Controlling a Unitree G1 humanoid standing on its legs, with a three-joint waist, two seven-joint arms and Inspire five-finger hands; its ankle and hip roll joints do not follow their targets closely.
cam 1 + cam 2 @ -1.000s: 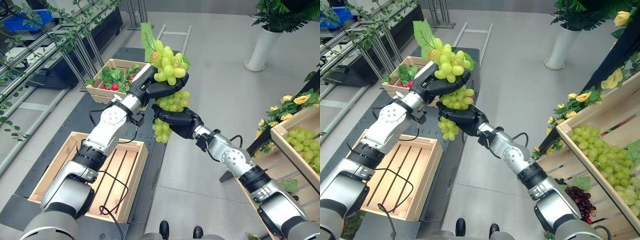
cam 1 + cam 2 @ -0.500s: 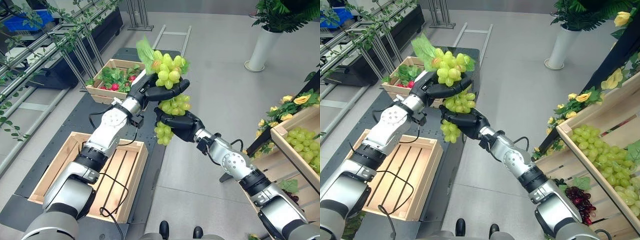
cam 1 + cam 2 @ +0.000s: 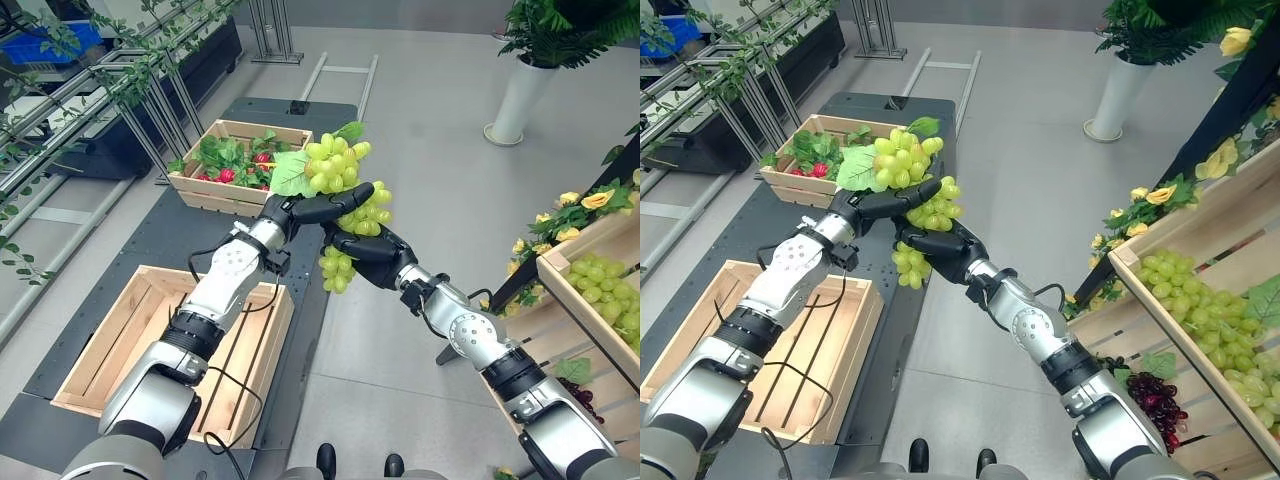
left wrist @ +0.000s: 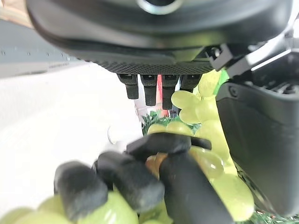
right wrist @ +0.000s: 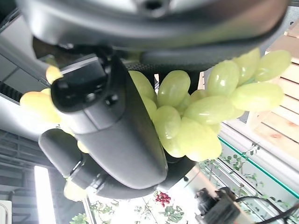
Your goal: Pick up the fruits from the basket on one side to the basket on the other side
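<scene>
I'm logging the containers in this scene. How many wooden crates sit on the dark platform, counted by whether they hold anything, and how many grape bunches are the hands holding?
Slatted wooden crate holding nothing: 1
Wooden crate with green leaves and red fruit: 1
Green grape bunch with a leaf, held in the right hand: 1
Total: 3

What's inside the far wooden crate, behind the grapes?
The far wooden crate holds green leaves with some red fruit among them. Its right end is covered by the bunch of green grapes that the right hand holds in front.
</scene>
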